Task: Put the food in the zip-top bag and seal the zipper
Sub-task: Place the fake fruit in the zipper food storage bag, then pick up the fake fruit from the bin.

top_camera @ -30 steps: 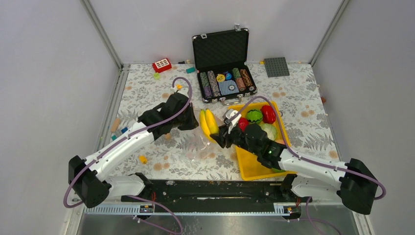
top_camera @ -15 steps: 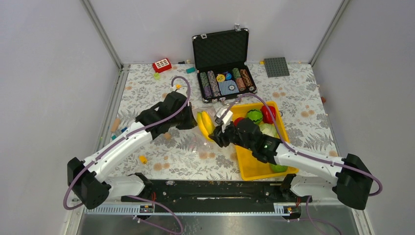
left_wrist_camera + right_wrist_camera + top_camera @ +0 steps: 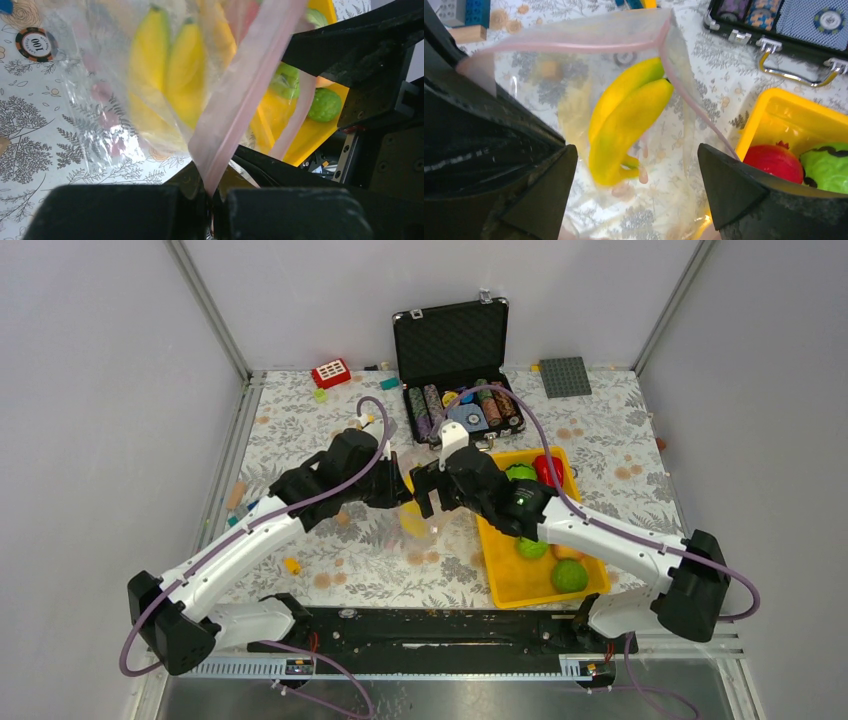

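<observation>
Look at the banana [image 3: 629, 120], down inside the zip-top bag [image 3: 549, 70], held up just beside the yellow tray [image 3: 505, 580] on its left-arm side. Note the zipper [image 3: 240, 95] pinched tight in the left gripper [image 3: 210, 205], propping the mouth open. Note the right gripper [image 3: 636, 150] splayed wide over that mouth, gripping nothing. Looks like banana delivered, more to fetch. So: back out straight up without snagging the thin film, swing over the tray, take the red one [image 3: 774, 162] or a green one [image 3: 826, 165]. Hold the strip taut and high throughout, or risk the mouth folding shut.
</observation>
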{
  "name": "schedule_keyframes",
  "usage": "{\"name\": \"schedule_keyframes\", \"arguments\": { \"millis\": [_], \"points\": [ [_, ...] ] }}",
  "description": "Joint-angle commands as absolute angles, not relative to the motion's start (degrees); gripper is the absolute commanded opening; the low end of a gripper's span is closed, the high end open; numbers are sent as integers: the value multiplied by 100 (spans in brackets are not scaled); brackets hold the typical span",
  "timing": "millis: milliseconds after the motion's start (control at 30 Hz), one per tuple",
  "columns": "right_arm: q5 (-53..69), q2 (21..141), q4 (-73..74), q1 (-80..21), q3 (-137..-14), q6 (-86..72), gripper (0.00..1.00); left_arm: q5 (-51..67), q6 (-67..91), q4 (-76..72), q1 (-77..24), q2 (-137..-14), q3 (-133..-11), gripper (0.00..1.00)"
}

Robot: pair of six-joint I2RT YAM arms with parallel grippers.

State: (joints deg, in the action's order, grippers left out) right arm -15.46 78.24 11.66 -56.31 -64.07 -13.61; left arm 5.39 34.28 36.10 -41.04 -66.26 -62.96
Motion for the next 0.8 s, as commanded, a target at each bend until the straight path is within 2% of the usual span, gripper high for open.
{"name": "schedule_keyframes", "arguments": {
  "millis": [0,133,333,500,767],
  "points": [
    [-1094,7291,1046,-5620,-6123,-1519,100,492,3548,3255,-4113,-6497,-6350,0],
    [-1024,6517,642,-5616,-5618,-1513,100,328,3629,3305,-4103,-6586,-6397,0],
    [-2207,5590,732,-5306,-4892,-1995,100,-433,3671,3784,-4099,-6602,-6570,0],
    [-2496,5877,1319,-4415,-4691,-3406,100,-419,3658,3788,-4095,-6566,-6527,0],
    [-3155,7130,1417,-4149,-4815,-4583,100,-103,3618,3676,-4094,-6652,-6497,0]
  ]
}}
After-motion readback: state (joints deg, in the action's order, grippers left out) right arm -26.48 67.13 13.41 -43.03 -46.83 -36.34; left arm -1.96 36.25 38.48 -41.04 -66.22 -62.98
